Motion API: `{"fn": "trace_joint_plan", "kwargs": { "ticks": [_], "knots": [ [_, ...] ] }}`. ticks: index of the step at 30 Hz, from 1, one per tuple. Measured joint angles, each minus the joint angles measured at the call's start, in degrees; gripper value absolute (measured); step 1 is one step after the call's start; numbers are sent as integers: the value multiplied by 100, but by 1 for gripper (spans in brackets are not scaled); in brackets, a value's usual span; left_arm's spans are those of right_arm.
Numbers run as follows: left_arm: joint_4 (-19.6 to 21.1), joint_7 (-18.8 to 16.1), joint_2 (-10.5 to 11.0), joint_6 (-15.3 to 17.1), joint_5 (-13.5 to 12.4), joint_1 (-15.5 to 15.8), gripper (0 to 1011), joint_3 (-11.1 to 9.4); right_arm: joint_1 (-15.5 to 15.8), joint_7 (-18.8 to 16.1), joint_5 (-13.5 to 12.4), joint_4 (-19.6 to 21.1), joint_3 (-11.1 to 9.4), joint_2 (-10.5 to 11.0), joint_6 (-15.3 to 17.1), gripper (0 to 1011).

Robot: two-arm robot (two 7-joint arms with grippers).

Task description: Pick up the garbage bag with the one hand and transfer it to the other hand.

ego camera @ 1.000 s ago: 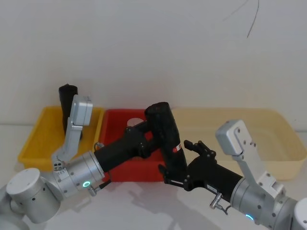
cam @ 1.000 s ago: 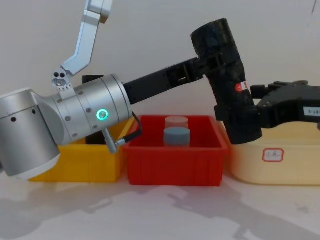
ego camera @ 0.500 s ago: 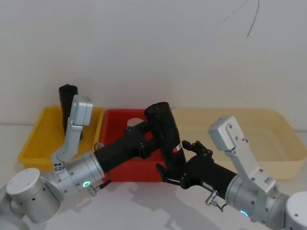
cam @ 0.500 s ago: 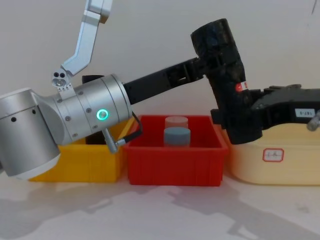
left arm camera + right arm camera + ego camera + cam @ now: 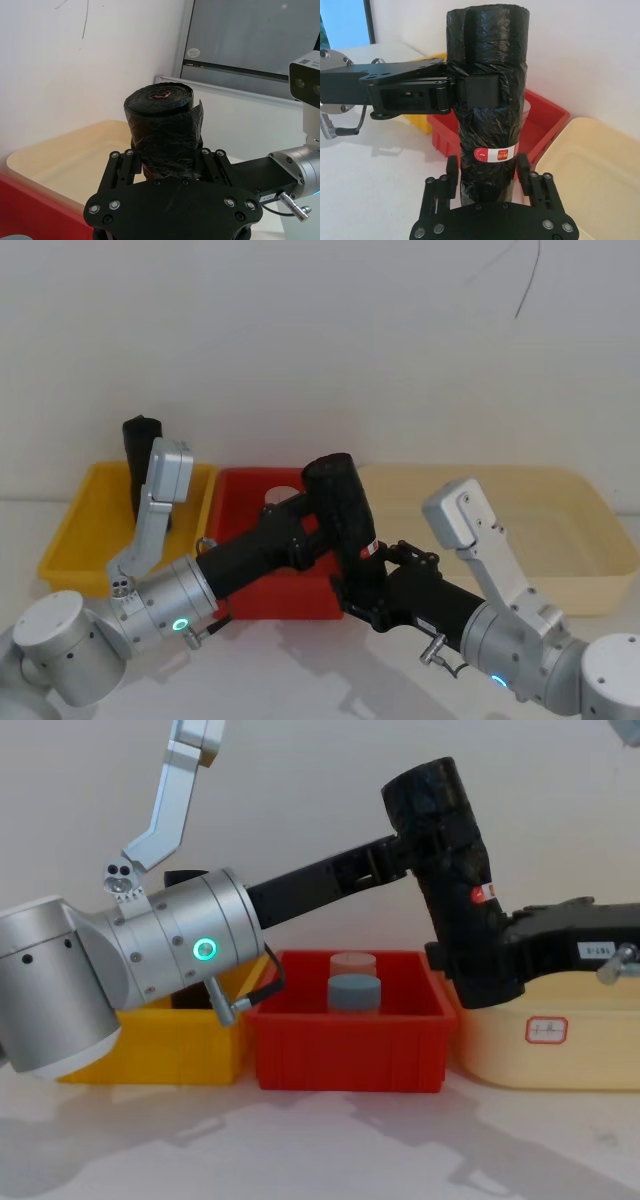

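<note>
The garbage bag [image 5: 343, 520], a black wrinkled roll with a red-and-white sticker [image 5: 495, 154], hangs tilted in the air over the right rim of the red bin [image 5: 240, 502]. My left gripper [image 5: 318, 525], on its silver wrist with the green ring light [image 5: 205, 949], is shut on the roll's upper half [image 5: 440, 830]. My right gripper [image 5: 368, 590] reaches in from the right. Its fingers [image 5: 452, 175] flank the roll's lower part just below the sticker. They look open, close beside the plastic. In the left wrist view the roll [image 5: 162, 130] stands between my left gripper [image 5: 167, 162].
The red bin [image 5: 345, 1050] holds a grey-capped container [image 5: 354, 992] and a pale one [image 5: 353, 963]. A yellow bin [image 5: 85, 525] to the left holds another black roll [image 5: 140, 455]. A cream bin [image 5: 560, 530] stands to the right. Bare white table lies in front.
My right gripper has slid left toward the roll until its fingers straddle the lower part. The left arm and the roll have stayed still.
</note>
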State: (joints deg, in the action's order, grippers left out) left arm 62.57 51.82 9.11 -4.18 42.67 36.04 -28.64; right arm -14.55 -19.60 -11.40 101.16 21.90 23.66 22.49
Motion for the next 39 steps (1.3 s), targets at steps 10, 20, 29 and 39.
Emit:
{"fn": "trace_joint_plan", "kwargs": {
  "ticks": [10,20,29,39],
  "knots": [
    [0,0,0,0,0,0,523,0,-19,4,47,-8,-7,-58,81,486],
    [0,0,-1,0,0,0,717,0,3,26,107,20,-56,-103,105,478],
    [0,0,0,0,0,0,958,0,14,50,142,32,-160,-110,105,478],
    [0,0,0,0,0,0,1000,0,-86,56,187,-48,-371,-40,86,478]
  ]
}}
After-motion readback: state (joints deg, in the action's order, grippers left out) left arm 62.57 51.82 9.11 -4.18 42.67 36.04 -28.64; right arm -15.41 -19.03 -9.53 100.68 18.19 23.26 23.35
